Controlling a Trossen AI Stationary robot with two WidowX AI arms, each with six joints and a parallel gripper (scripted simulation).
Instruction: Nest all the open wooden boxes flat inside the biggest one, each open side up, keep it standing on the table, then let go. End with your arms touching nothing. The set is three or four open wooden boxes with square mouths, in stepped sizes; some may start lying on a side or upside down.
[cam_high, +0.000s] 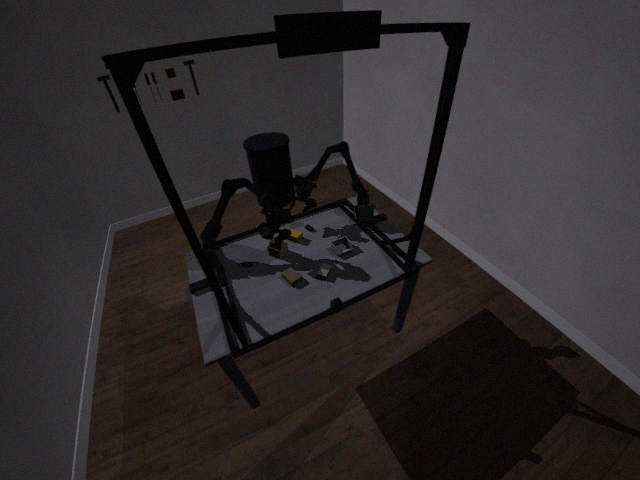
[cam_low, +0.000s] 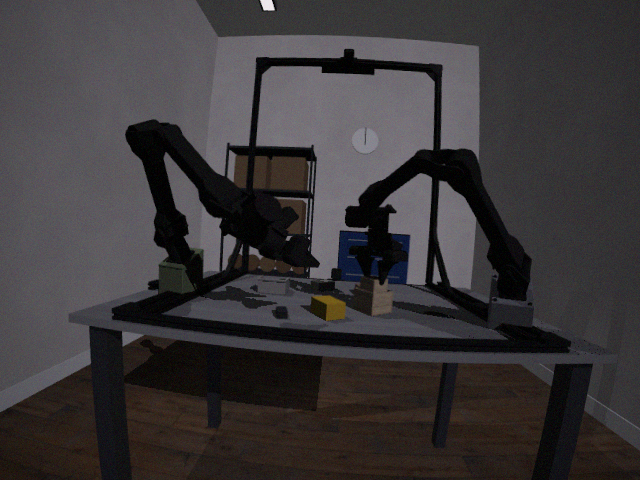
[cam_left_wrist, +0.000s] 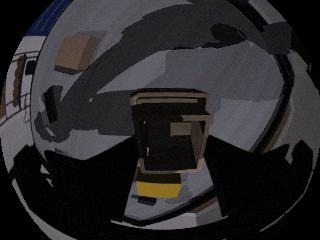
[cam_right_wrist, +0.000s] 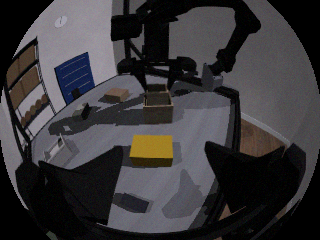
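The larger wooden box (cam_low: 373, 301) (cam_right_wrist: 158, 114) stands open side up on the table. A smaller wooden box (cam_low: 373, 283) shows above its rim and leans out of line; how deep it sits is unclear. My left gripper (cam_low: 373, 279) (cam_left_wrist: 171, 138) is shut on the smaller box. A light brown box (cam_high: 292, 275) (cam_left_wrist: 75, 52) (cam_right_wrist: 116, 93) lies apart with no mouth showing; whether it is an upturned box or a solid block is unclear. My right gripper (cam_right_wrist: 164, 148) (cam_low: 313, 264) is open and empty, raised above the table on the yellow block's side.
A yellow block (cam_high: 295, 235) (cam_low: 328, 308) (cam_right_wrist: 151, 148) lies between the larger box and my right gripper. A pale grey open box (cam_high: 341, 246) (cam_low: 273, 285), a small grey-and-dark item (cam_high: 324, 271) (cam_right_wrist: 82, 111) and a small dark block (cam_low: 280, 311) (cam_right_wrist: 132, 202) also lie on the table.
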